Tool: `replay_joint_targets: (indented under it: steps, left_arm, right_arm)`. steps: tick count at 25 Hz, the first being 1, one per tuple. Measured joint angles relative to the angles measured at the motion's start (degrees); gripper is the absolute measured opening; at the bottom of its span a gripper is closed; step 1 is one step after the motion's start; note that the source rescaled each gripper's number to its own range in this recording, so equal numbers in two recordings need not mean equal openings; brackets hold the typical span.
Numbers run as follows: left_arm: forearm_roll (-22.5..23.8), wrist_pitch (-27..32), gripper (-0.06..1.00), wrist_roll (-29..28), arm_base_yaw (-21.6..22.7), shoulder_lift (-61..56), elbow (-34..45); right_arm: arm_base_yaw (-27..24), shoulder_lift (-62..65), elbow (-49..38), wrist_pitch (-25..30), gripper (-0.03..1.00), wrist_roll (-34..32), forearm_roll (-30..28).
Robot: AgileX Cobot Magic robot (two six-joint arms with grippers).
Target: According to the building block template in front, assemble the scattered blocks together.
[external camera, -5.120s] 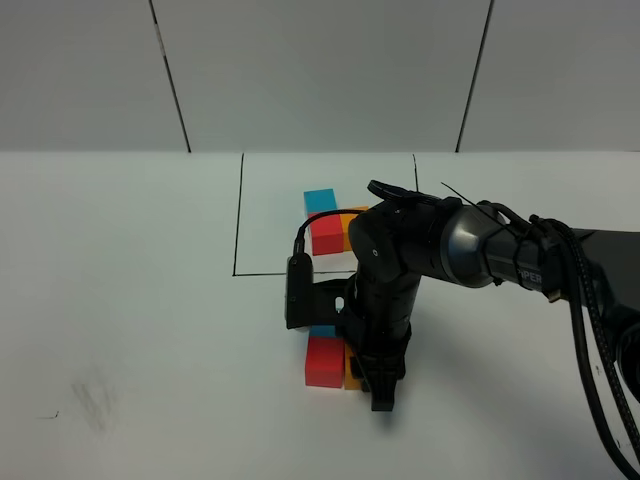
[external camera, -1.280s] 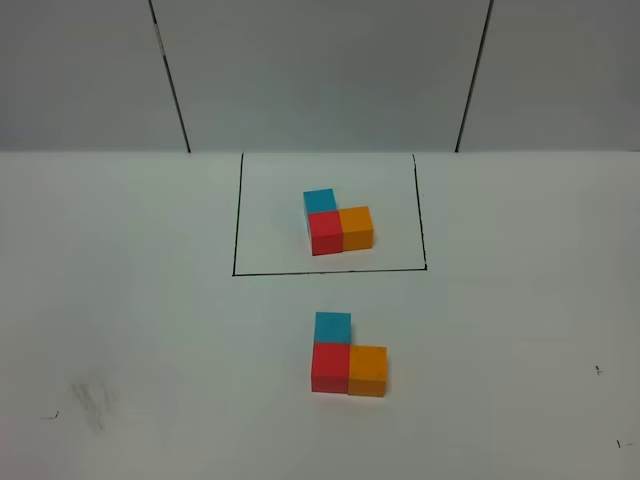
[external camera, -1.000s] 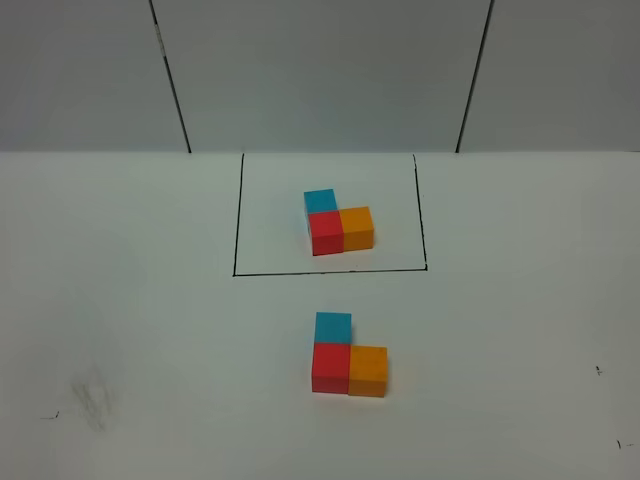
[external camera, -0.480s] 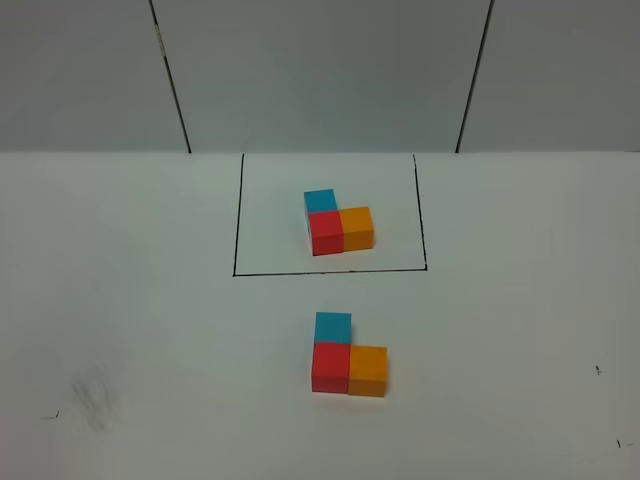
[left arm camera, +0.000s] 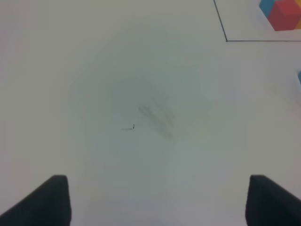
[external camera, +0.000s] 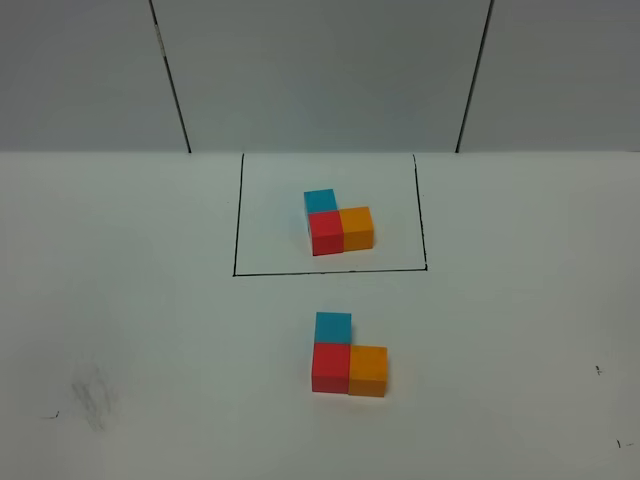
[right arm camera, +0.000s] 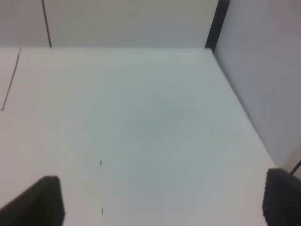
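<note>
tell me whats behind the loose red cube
The blue cube sits right behind the red cube, touching it. Its lower front face is hidden by the red one. Farther back lies the framed template.

White table (external camera: 150,300) (faintly smudged, perhaps), grey panelled wall (external camera: 320,70).

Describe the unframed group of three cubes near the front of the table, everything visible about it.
The scattered blocks now sit joined in an L: a blue cube behind a red cube, with an orange cube against the red one's right side. They look matte, equal in size, flat on the white table, just outside the black frame. No claw touches them.
</note>
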State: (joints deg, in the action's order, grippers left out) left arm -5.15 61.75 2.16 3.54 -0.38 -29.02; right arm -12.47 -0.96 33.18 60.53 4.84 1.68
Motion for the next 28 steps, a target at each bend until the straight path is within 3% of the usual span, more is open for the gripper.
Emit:
replay_joint_targets:
  steps: [4, 13, 28]
  left_arm:
    - [0.0, 0.0, 0.79, 0.0, 0.0, 0.0, 0.0]
    - [0.0, 0.0, 0.79, 0.0, 0.0, 0.0, 0.0]
    - [0.0, 0.0, 0.79, 0.0, 0.0, 0.0, 0.0]
  right_arm:
    - [0.0, 1.1, -4.7, 0.6, 0.90, -2.3, 0.1]
    - [0.0, 1.3, -5.0, 0.3, 0.89, -5.3, -2.5]
    - [0.0, 0.9, -5.0, 0.3, 0.89, -5.6, -1.7]
